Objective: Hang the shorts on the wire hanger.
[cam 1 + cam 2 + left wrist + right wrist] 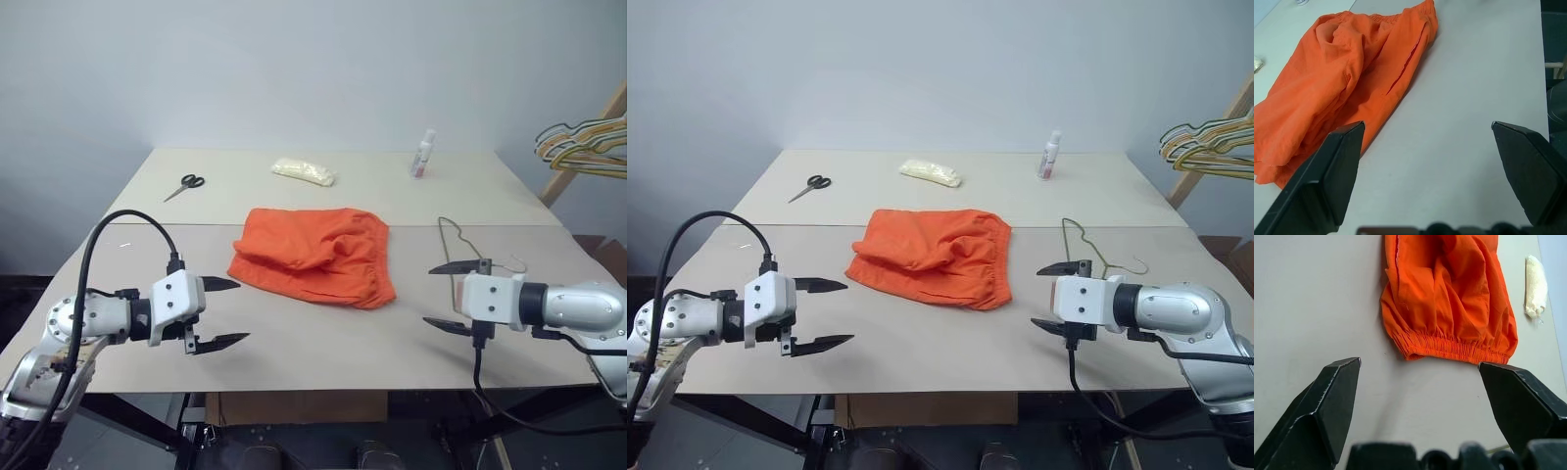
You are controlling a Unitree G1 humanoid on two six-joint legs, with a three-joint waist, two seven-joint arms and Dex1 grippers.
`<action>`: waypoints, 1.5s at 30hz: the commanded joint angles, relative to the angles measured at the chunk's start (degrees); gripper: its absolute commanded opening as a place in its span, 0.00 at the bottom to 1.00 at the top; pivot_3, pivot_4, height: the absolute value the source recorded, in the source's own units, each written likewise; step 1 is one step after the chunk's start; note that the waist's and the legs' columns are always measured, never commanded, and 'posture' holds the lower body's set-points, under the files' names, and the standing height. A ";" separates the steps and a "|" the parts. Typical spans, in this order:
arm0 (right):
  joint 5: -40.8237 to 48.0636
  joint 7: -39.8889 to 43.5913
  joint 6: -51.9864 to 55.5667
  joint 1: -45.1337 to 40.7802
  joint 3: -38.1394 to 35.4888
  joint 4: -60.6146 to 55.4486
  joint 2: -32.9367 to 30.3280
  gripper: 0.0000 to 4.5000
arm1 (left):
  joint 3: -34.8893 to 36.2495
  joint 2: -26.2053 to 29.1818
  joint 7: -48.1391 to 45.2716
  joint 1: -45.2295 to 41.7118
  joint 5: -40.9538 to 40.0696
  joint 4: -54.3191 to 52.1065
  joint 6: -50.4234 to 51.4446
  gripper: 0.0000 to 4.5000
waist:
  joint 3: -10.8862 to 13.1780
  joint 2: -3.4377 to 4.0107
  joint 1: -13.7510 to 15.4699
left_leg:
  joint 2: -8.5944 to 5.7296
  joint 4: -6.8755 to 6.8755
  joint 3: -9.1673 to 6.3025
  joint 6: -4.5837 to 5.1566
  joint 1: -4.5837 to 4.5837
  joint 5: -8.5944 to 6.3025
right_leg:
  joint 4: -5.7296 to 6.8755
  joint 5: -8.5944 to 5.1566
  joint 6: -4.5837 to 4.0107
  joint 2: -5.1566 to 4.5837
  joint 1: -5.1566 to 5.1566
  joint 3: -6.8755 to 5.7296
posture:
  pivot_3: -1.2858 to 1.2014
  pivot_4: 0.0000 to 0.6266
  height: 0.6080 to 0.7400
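Lying crumpled in the middle of the pale table (294, 352), the shorts (315, 255) are showing as bright orange fabric, loosely folded over themselves, with the gathered elastic waistband running along their right edge. The wire hanger (468, 253) is lying flat on the table to the right of the shorts and apart from them, a thin dull wire with its hook pointing toward the right; the right arm is covering part of its near portion.

The left gripper (225, 313) is hovering over the near left part of the table, pointing toward the middle, its two black fingers spread wide and holding nothing. It is sitting near the left leg end of the shorts without touching the cloth.

The right gripper (443, 297) is hovering over the near right part of the table, pointing left toward the waistband, its fingers likewise spread wide and empty. It is hanging just above or beside the hanger's wire; whether it is touching the wire cannot be told.

On the far side, scissors (184, 185), a pale packet (303, 171) and a small bottle (422, 155) are resting.
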 commanded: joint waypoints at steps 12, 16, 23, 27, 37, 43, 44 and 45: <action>-0.70 -0.62 -0.48 -2.56 0.71 0.42 0.09 0.99 | 0.13 0.49 1.48 0.37 1.51 -2.06 0.02 1.00 | 0.00 0.00 0.01 | 0.00 0.00 0.00 0.00 0.00 0.00 | 0.00 0.00 0.00 0.00 0.00 0.00 | 0.58 0.00 1.00; -2.73 0.36 0.46 -5.27 4.08 1.51 -0.18 0.99 | -1.57 1.11 1.47 0.35 4.75 -0.79 -0.65 1.00 | 0.00 0.00 -0.15 | 0.00 0.00 0.01 0.00 0.01 0.00 | 0.01 0.00 -0.01 0.00 0.00 0.00 | 0.57 0.00 1.00; -5.62 2.61 -0.68 -10.42 10.22 3.87 0.67 0.99 | -1.78 1.25 -0.11 0.92 4.42 -0.26 -1.17 1.00 | 0.00 0.00 -0.23 | 0.00 -0.01 0.02 0.00 0.00 0.00 | 0.02 -0.02 -0.04 0.00 -0.04 0.00 | 0.56 0.00 1.00; -14.36 -1.71 -4.28 -15.58 17.03 9.30 5.38 0.99 | -3.05 2.92 -1.38 0.81 7.03 1.79 -2.71 1.00 | -0.01 -0.01 -0.88 | 0.01 -0.01 0.04 -0.01 0.02 0.00 | 0.07 -0.04 -0.07 0.01 -0.05 -0.01 | 0.56 0.00 1.00; -25.46 -7.32 -15.05 -24.81 25.70 26.27 13.06 0.91 | -2.86 1.99 0.59 1.09 8.20 1.67 -2.79 1.00 | -0.01 -0.01 -1.10 | -0.04 0.00 0.00 -0.09 0.06 0.05 | 0.54 -0.18 -0.19 -0.01 -0.14 -0.01 | 0.58 0.00 1.00; -26.50 -7.75 -18.00 -25.48 26.54 29.69 14.59 0.49 | -3.43 1.89 2.62 3.53 9.87 0.90 -2.83 1.00 | -0.01 -0.01 -0.90 | -0.03 -0.02 -0.03 -0.09 0.12 0.05 | 0.69 -0.22 -0.24 0.00 -0.16 -0.02 | 0.59 0.00 1.00; -26.78 -7.88 -18.30 -25.60 26.70 30.16 14.74 0.43 | -3.61 1.65 3.04 3.53 10.11 1.01 -2.84 1.00 | -0.01 -0.01 -0.87 | -0.02 -0.02 -0.02 -0.09 0.14 0.05 | 0.71 -0.23 -0.25 -0.01 -0.15 -0.01 | 0.59 0.00 1.00; -26.84 -7.86 -18.57 -25.75 26.83 30.56 14.95 0.33 | -3.78 1.37 3.40 3.35 10.18 1.17 -2.63 1.00 | -0.01 -0.01 -0.76 | -0.02 -0.02 -0.03 -0.09 0.19 0.05 | 0.73 -0.23 -0.26 0.00 -0.12 -0.02 | 0.59 0.00 1.00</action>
